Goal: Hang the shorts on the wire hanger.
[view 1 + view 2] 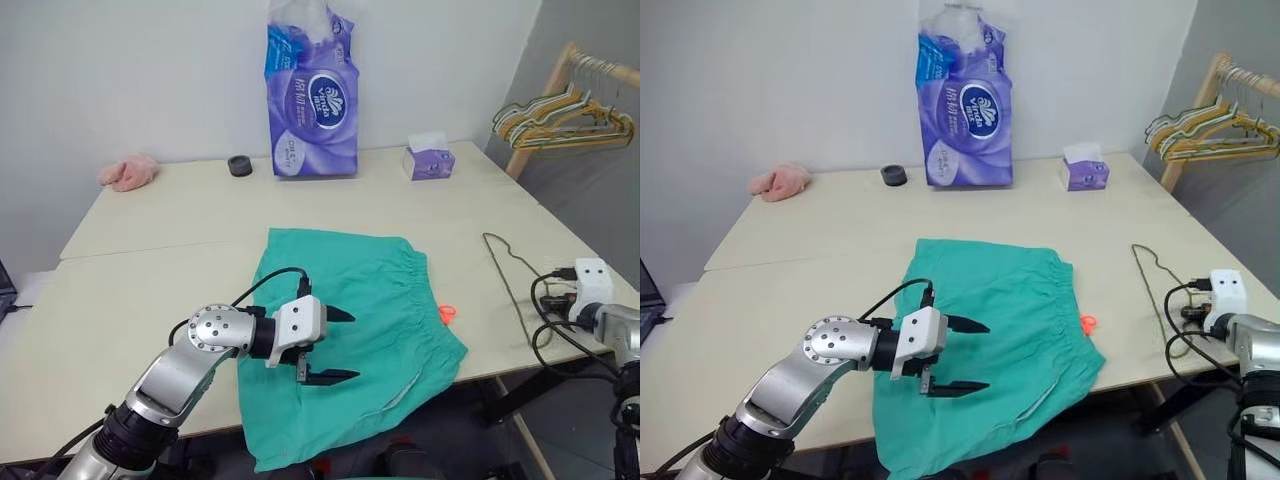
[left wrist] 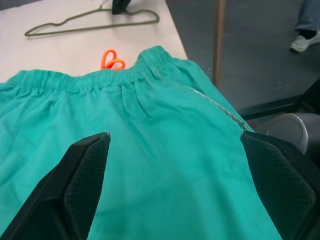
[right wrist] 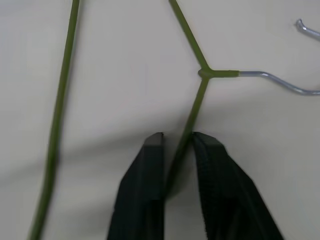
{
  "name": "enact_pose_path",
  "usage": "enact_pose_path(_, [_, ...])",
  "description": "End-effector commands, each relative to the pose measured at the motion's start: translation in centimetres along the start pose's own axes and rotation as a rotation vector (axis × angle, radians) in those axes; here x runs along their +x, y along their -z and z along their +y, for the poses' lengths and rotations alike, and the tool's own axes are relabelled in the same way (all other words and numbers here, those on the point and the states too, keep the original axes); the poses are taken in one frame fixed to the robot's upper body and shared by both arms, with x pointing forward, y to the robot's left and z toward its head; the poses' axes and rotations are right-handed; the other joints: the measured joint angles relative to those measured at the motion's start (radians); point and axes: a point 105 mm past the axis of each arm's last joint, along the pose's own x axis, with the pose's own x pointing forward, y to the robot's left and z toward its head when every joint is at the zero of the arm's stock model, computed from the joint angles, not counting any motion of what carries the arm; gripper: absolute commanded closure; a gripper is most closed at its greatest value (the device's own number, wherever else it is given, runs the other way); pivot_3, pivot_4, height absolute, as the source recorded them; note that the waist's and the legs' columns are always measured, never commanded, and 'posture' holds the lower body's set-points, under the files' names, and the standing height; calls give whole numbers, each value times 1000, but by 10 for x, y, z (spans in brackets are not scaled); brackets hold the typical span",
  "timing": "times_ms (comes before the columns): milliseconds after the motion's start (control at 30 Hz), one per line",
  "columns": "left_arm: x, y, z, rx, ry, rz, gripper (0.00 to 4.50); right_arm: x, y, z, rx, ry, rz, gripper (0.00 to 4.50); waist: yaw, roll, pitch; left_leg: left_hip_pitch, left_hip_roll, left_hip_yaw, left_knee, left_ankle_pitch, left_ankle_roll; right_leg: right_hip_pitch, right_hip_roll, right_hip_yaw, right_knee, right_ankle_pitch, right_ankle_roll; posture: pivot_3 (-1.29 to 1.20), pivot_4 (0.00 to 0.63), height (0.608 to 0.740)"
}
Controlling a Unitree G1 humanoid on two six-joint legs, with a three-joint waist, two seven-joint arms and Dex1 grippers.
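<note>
The teal-green shorts [image 1: 385, 290] lie flat on the table, waistband toward the right, with what look like orange scissor handles poking out beside it. My left gripper [image 1: 350, 345] hovers open just over the shorts' near half, its wide-apart fingers [image 2: 85, 175] framing the cloth. The olive wire hanger [image 1: 505, 270] lies flat on the table to the right of the shorts. In the right wrist view my right gripper [image 3: 177, 137] is closing on the wire hanger [image 3: 200, 95], with one shoulder wire between its fingers just below the twisted neck.
At the back stand a purple tissue-roll pack [image 1: 312, 100], a small tissue box [image 1: 428, 160], a black tape roll [image 1: 240, 165] and a pink cloth lump [image 1: 128, 172]. A wooden rack with several hangers [image 1: 565, 115] stands beyond the table's right edge.
</note>
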Motion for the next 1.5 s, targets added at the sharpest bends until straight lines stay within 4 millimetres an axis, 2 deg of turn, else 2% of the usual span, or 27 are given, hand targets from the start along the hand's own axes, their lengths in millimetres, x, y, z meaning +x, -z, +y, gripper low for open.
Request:
enact_pose_path(33, [-3,-8,6,30,-37,-20,64,9,35,0,-2,36,114,4488,2,-1,-1,3,0,0,0,-1,1,3,0,0,-1,-2,3,-139,31,740])
enact_pose_path(200, [-5,-6,18,-20,-120,-35,64,9,19,2,-62,37,54,4488,2,-4,-3,5,0,-1,0,-1,1,6,0,-1,-2,-3,6,-138,30,740])
enact_pose_path(233, [-7,-5,24,-26,-157,-41,64,8,12,4,-87,30,29,4488,2,-4,-3,5,0,0,0,-1,1,6,0,0,-2,-3,6,-138,30,740])
enact_pose_path(333, [-16,-1,52,-38,-302,-42,32,1,-25,17,-239,-9,-101,4497,1,-2,-1,5,0,0,0,-1,1,6,0,0,-2,-3,6,-138,30,740])
enact_pose_path(433, [-36,3,82,-47,-442,-38,32,-21,-81,52,-452,-90,-332,4497,-9,8,5,1,0,2,0,-1,1,0,0,2,1,-3,6,-141,28,740])
enact_pose_path(533, [-55,7,111,-39,-586,-18,32,-41,-111,87,-620,-162,-487,4497,-15,15,8,-1,0,3,0,0,-2,-5,0,3,4,-1,2,-140,26,740])
enact_pose_path(600, [-68,11,129,-26,-674,2,32,-51,-122,104,-718,-180,-562,4497,-13,15,9,-1,0,2,-1,0,-4,-5,0,2,4,-1,2,-144,25,740])
enact_pose_path(800, [-97,16,155,-136,-799,-64,32,-74,-149,135,-888,-201,-739,4497,-2,14,10,-2,-1,1,-1,0,-6,-5,0,1,2,-1,3,-144,23,740])
enact_pose_path(900, [-97,15,151,-220,-740,-127,32,-82,-152,148,-925,-246,-792,4497,-1,14,10,-4,-1,1,-1,0,-6,-9,0,1,3,-1,2,-144,22,740])
enact_pose_path(1000, [-89,19,129,-291,-561,-127,32,-95,-150,169,-1020,-335,-869,4497,-6,14,10,-6,0,1,-1,0,-6,-10,0,1,3,-1,2,-146,22,740])
enact_pose_path(1067, [-87,20,123,-305,-512,-127,32,-99,-148,176,-1043,-372,-895,4497,-8,14,10,-7,0,1,-1,0,-6,-11,0,1,3,-1,2,-147,23,740])
enact_pose_path(1167, [-85,21,112,-389,-417,-125,32,-115,-135,206,-1168,-499,-981,4497,-9,14,10,-10,0,1,0,0,-6,-16,0,2,5,-1,2,-150,24,740])
enact_pose_path(1300, [-83,19,115,-406,-396,-130,32,-131,-121,237,-1241,-624,-1062,4497,-12,14,10,-12,0,0,0,1,-7,-19,1,1,7,-1,1,-150,23,740])
enact_pose_path(1400, [-77,16,111,-419,-356,-138,32,-136,-117,248,-1262,-665,-1088,4497,-11,14,10,-12,0,0,1,1,-8,-19,1,1,7,-1,1,-152,22,740])
enact_pose_path(1500, [-63,17,93,-432,-251,-121,32,-140,-117,257,-1280,-691,-1117,4497,-11,14,10,-13,0,0,1,1,-8,-19,0,1,6,-1,1,-150,21,740])
